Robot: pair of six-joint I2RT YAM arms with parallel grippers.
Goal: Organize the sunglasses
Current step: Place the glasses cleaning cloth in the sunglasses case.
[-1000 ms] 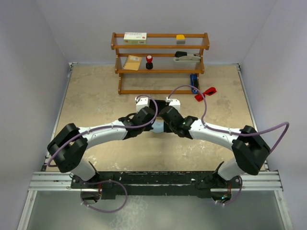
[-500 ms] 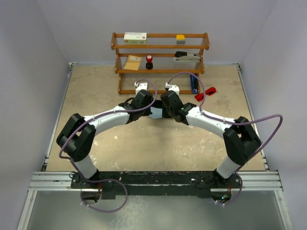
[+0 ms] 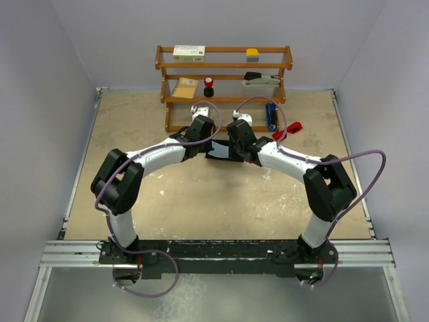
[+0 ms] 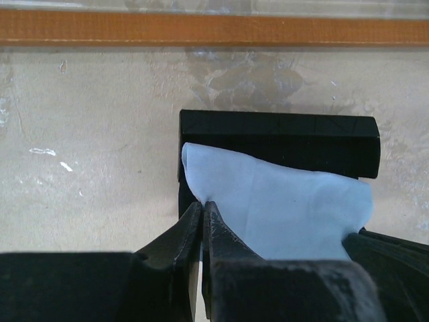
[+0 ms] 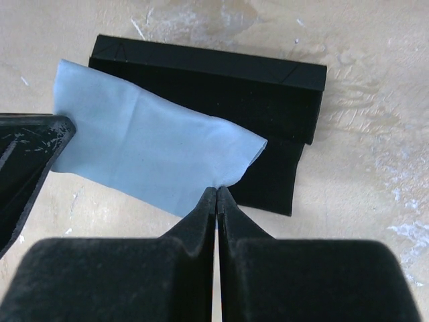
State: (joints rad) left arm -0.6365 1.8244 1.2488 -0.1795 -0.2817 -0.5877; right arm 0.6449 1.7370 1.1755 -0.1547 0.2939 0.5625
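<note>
Both of your hands are pinched shut on the same cloth. The left hand grips one corner and the right hand grips another, each by only a thin fold of fabric at the fingertips. The cloth hangs between the two hands, directly over the black case just ahead of the fingertips. I cannot tell whether the cloth touches the case.

The sunglasses are not in either hand. They lie on the tabletop to the right of your right hand, apart from it, near the right foot of the wooden shelf.

**What could go wrong**
- The grips are shallow, so spreading the hands or moving one faster than the other would likely pull a corner free and let the cloth flop.
- Coming down too low could drag the cloth across the case and shove it.
- Laying the cloth in the case bunched up may leave no room for the glasses.
- Reaching right while holding the cloth could sweep the sunglasses away.

**Count**
- Hands: two.
- Cloth: one.
- Case: one.
- Pair of sunglasses: one.
- Shelf: one.
</note>
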